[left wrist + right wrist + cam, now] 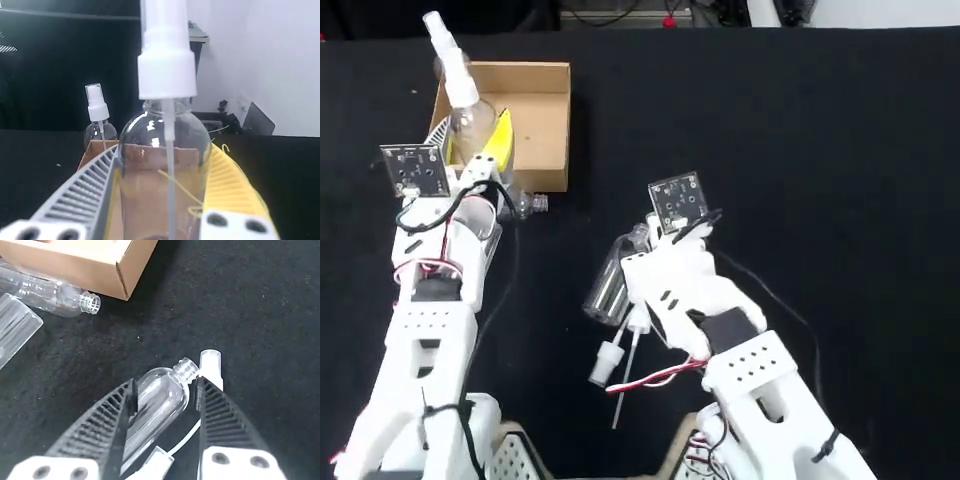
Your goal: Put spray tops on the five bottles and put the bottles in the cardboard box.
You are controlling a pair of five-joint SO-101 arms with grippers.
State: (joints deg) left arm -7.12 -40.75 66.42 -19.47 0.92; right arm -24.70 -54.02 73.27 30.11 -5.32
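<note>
Over the cardboard box | left gripper clamps spray-topped bottle | right gripper open, straddling uncapped bottle | risk: tilted release topples it.

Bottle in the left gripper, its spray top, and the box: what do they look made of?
The bottle is clear and glossy, probably plastic, though glass can't be ruled out. The dip tube and the box show through it, and it has bright highlights. The spray top is opaque white and smooth, and looks like moulded plastic. The cardboard box is matte brown with thin flat walls, so likely plain card.
</note>
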